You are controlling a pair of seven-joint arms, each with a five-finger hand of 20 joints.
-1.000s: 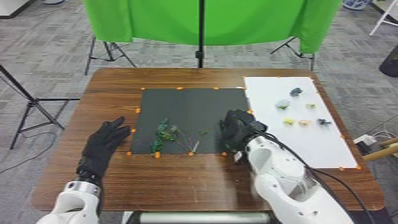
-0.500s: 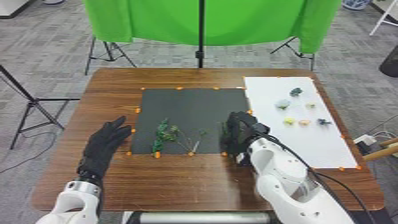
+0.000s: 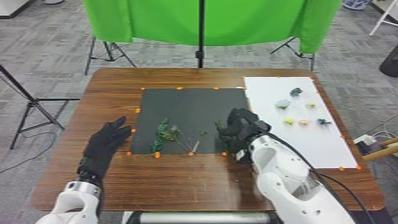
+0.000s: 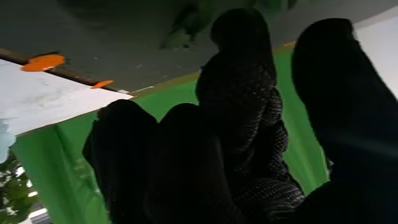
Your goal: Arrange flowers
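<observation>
Green cloth (image 3: pixel 147 22) hangs at top centre, black pole (image 3: pixel 201 35) upright before it. Tripod (image 3: pixel 33 101) stands at left, on grey floor (image 3: pixel 53 50).

And it's six small flower heads (image 3: pixel 282 104) out on one white sheet (image 3: pixel 293 142): two dark bluish, one pale blue, one yellow, one peach and one little pale one! Over to one dark mat (image 3: pixel 191 107), and there's more than one green sprig (image 3: pixel 160 135) here, but they overlap, so no firm tally. One bench (image 3: pixel 169 185) carries the lot, with one green cloth (image 3: pixel 142 22) behind. Orange markers (image 3: pixel 158 155)? Plenty, some too small to tally; the wrist view gives us two, folks. And two hands, left (image 3: pixel 105 137) and right (image 3: pixel 242 131)!
</observation>
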